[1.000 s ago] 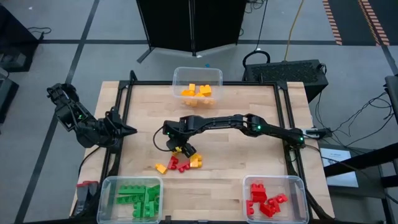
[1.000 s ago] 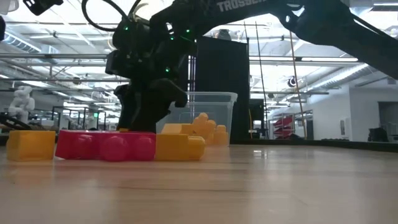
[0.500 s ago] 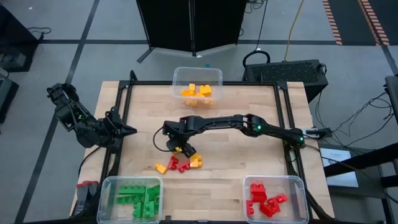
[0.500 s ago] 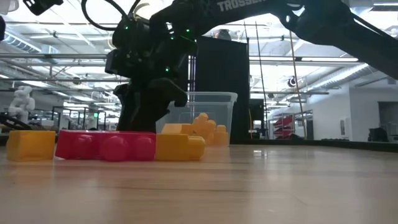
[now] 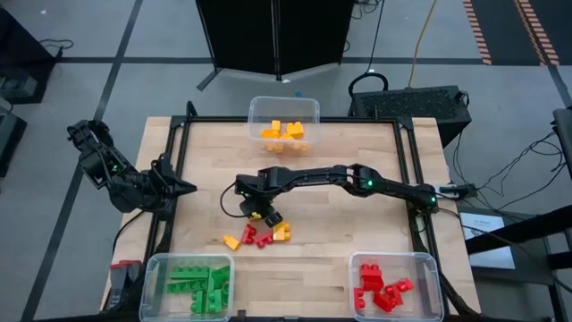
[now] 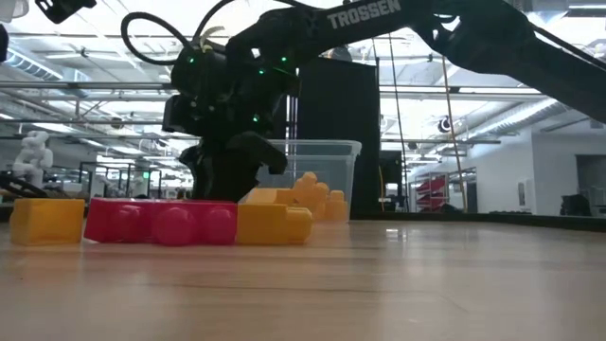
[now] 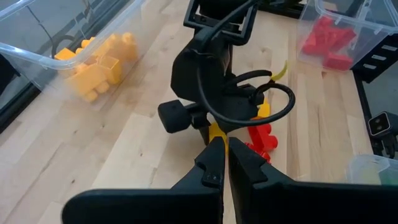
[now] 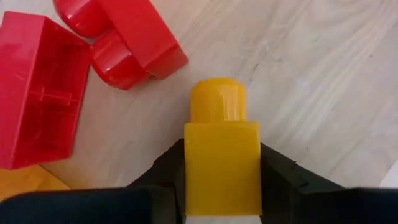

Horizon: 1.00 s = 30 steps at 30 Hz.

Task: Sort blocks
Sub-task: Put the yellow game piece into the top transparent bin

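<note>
My right claw (image 8: 222,186) is closed on a small yellow-orange studded plastic brick (image 8: 222,155), one finger on each flat side so the stud points forward and it cannot turn; in the high view it sits near the middle of the wooden table (image 5: 357,233), just beside the small heap of red and yellow bricks (image 5: 259,235) not yet sorted. I judge this brick belongs in the clear plastic bin with yellow-orange bricks (image 5: 283,117) at the far edge. My left claw (image 7: 224,163) is shut and empty, waiting at the table's left side
</note>
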Each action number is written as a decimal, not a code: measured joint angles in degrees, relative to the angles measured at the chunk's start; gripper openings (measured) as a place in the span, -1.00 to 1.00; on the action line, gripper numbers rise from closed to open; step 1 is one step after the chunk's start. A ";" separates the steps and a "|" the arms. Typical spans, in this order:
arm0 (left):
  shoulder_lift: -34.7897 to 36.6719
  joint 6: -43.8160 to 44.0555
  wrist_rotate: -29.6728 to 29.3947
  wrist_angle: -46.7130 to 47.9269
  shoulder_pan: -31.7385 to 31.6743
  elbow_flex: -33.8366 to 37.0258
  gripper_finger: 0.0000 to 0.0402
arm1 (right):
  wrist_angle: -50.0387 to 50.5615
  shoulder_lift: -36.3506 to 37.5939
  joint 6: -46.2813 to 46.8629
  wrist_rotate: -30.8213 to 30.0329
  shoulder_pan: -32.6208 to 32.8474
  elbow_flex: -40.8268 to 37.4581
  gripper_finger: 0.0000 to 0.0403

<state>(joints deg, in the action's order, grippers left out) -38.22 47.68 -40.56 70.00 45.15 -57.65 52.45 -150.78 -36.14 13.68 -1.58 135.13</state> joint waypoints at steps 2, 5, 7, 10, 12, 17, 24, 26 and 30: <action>-0.02 0.00 0.00 0.02 0.00 0.00 -0.98 | 0.16 0.00 0.63 -0.16 0.03 0.01 -0.43; -0.02 -0.01 -0.02 0.04 -0.02 0.00 -0.98 | 0.56 0.00 2.52 -0.23 0.01 0.02 -0.43; 0.00 -0.02 -0.02 0.07 -0.02 0.00 -0.98 | 0.89 0.02 3.96 -0.23 0.01 0.02 -0.43; 0.00 -0.02 -0.02 0.07 0.00 0.00 -0.98 | 1.25 0.47 5.48 -0.40 0.04 -0.06 -0.43; -0.02 -0.02 0.00 0.08 0.00 0.00 -0.98 | 1.31 1.00 6.60 -0.60 0.06 -0.20 -0.43; -0.02 -0.04 -0.02 0.07 -0.02 0.00 -0.98 | 1.78 3.74 7.25 -0.59 -0.35 -0.39 -0.43; -0.01 -0.04 -0.02 0.00 -0.01 0.00 -0.98 | 1.70 8.51 9.49 -0.64 -1.76 -0.31 -0.43; -0.02 -0.04 -0.02 0.00 0.00 0.00 -0.98 | 1.44 10.18 10.26 -1.33 -2.18 -0.28 -0.43; -0.01 -0.03 -0.02 0.00 -0.01 0.00 -0.98 | 1.41 13.76 10.65 -3.43 -3.20 -0.20 -0.43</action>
<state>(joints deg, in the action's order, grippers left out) -38.23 47.66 -40.58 70.00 45.14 -57.65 53.86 -137.02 -25.49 10.25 -4.78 134.93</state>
